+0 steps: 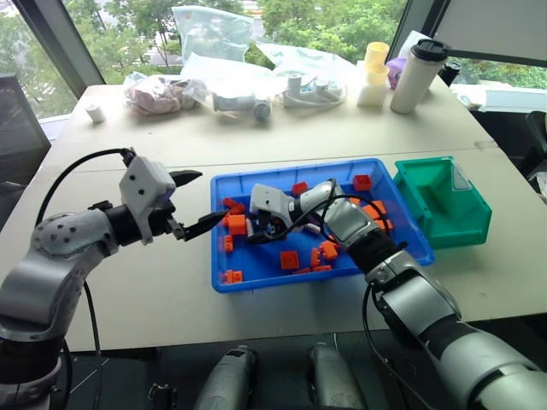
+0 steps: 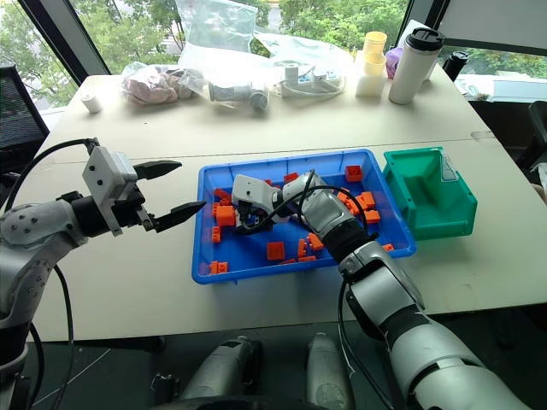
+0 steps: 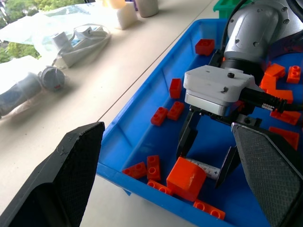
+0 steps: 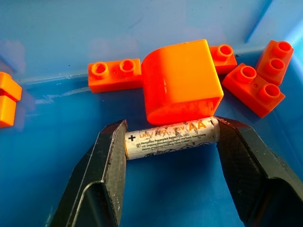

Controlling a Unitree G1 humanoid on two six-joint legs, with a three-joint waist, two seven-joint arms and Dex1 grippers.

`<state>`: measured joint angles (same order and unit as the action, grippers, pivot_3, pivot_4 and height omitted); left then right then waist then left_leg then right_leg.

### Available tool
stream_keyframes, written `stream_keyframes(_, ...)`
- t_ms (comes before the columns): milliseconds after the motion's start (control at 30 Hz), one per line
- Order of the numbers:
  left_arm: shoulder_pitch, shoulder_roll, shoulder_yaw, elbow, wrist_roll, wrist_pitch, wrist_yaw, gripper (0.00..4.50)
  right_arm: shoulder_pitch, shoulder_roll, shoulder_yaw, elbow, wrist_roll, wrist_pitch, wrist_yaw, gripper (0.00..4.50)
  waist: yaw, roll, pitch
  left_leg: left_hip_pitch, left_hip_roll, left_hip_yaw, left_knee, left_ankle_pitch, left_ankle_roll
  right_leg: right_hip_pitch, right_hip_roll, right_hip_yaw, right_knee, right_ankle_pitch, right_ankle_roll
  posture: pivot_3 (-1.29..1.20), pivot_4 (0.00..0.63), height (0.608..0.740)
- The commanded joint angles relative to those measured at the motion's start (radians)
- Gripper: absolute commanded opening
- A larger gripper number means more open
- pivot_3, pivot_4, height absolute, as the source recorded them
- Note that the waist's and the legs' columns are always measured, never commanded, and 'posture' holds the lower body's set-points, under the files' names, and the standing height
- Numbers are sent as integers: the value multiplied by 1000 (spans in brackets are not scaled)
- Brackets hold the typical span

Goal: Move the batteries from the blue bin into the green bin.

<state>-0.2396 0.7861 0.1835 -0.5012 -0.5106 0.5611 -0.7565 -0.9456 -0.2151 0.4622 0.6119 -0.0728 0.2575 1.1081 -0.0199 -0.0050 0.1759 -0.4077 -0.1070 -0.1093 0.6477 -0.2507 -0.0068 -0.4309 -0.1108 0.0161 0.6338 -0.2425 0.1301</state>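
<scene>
Right wrist view puts us right on it: the right gripper [image 4: 171, 142] has its two black fingers [image 4: 110, 156] pressed against both ends of a battery [image 4: 171, 138], clamped end to end, with the battery lying on the floor of the blue bin [image 4: 57, 42]. We read a plus sign at one end and "AA" in orange at the other; the finer print we cannot make out. Just beyond, a rounded orange brick [image 4: 182, 85] touches the battery. Left of the bin, we see the left gripper [image 1: 193, 202] hovering over the table [image 1: 128, 282] with fingers spread wide, holding nothing. Right of the blue bin sits the green bin [image 1: 444, 201], just beside it.
</scene>
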Motion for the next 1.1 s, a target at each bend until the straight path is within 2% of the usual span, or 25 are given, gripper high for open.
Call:
stream_keyframes(33,-10,2,8,-12,7,-22,2,4500,0,-29,-30,-69,-4,25,-6,2206,0,0,0,0,0,0,0,0,0,0,0,0,0,0,0,0,150,740)
stream_keyframes(133,-18,-1,-1,-8,9,-24,2,4500,15,-108,-70,-183,9,58,0,2206,5,0,0,0,0,0,0,0,0,0,0,0,0,0,0,0,150,740)
stream_keyframes(233,-28,-8,-13,-9,4,-24,-3,4500,61,-248,-142,-391,48,125,44,2206,10,0,0,-1,-1,0,0,0,0,0,-1,0,0,0,0,0,150,740)
stream_keyframes(300,-47,-33,-54,-5,-1,-30,-13,4500,106,-408,-308,-553,115,225,56,2206,21,1,1,-1,-1,0,0,0,0,0,-1,0,-1,0,0,0,150,740)
stream_keyframes(367,-49,-52,-83,-12,-6,-29,-23,4500,137,-498,-424,-645,178,341,39,2206,28,1,1,-2,-1,0,1,-1,1,0,-2,-1,-2,0,0,0,150,740)
stream_keyframes(533,-95,-87,-147,10,-4,-38,-57,4500,251,-663,-575,-690,184,439,-33,2206,21,1,0,0,1,0,-1,-3,5,1,-1,0,-2,0,0,0,150,740)
stream_keyframes(633,-146,-106,-174,51,0,-51,-84,4500,296,-707,-633,-663,178,473,-107,2206,24,1,1,0,0,1,0,-3,5,2,-1,0,-1,0,0,0,150,740)
stream_keyframes(767,-233,-142,-196,101,-19,-60,-122,4500,396,-770,-646,-601,146,446,-161,2206,31,1,1,0,0,2,0,-2,4,2,-2,0,-1,0,0,0,150,740)
stream_keyframes(1067,-311,-174,-194,124,-66,-32,-167,4500,445,-797,-657,-538,167,422,-204,2206,25,1,1,0,0,2,1,-1,1,2,-1,0,-2,0,0,0,150,740)
stream_keyframes(1100,-311,-171,-198,128,-57,-38,-170,4500,445,-801,-654,-527,165,414,-209,2706,26,1,1,0,0,2,1,-1,1,2,-1,0,-2,0,0,0,150,740)
